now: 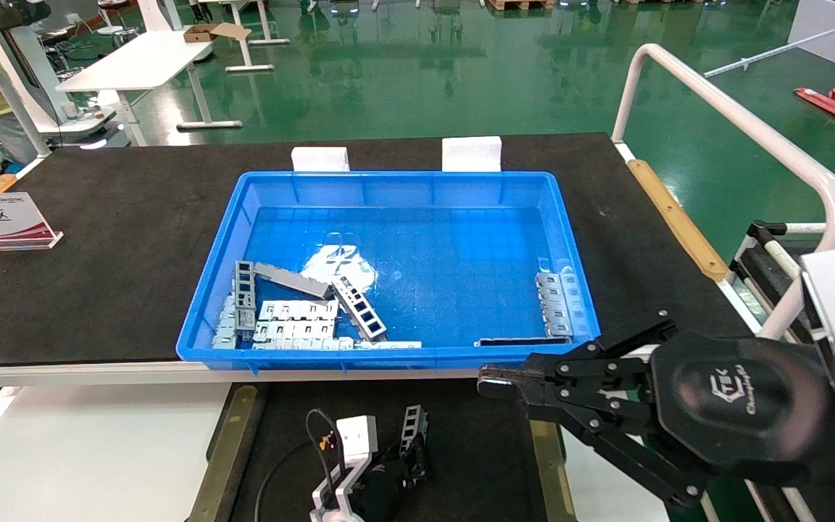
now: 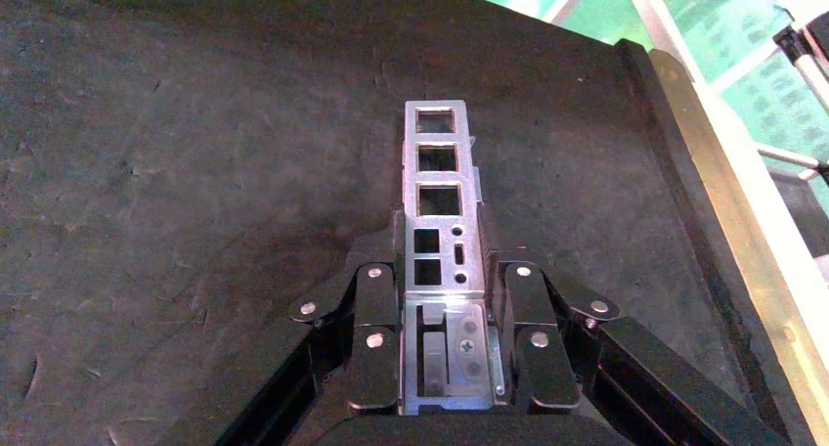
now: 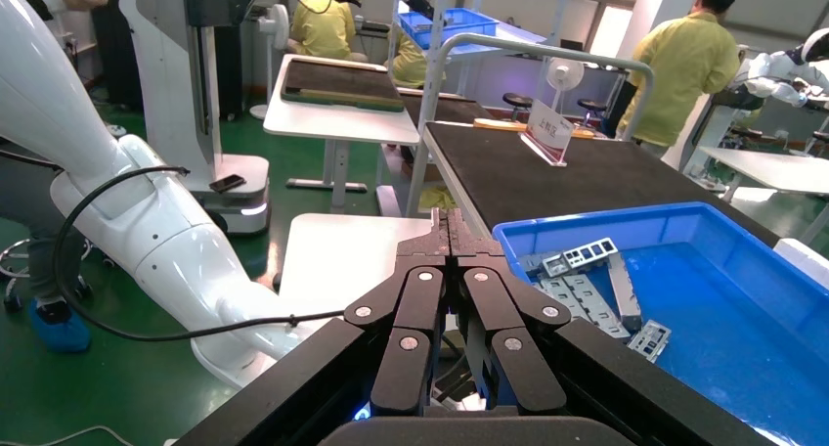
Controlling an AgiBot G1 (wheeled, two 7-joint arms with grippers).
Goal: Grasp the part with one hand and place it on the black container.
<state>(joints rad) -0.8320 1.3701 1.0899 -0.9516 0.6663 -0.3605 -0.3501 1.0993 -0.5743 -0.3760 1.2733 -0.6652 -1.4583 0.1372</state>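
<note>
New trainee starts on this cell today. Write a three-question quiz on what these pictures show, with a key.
1. True or false: the left gripper is shut on the part.
2. Multiple choice: what lies under the held part? A. the blue bin B. the black container C. the white table
3. Fill in the blank: the right gripper holds ____.

Key:
1. True; the fingers press both sides of the part.
2. B; the left wrist view shows its black textured floor and a brass-coloured strip along the side.
3. Nothing; the right wrist view shows its fingers closed together and empty, beside the blue bin's near rim.
</note>
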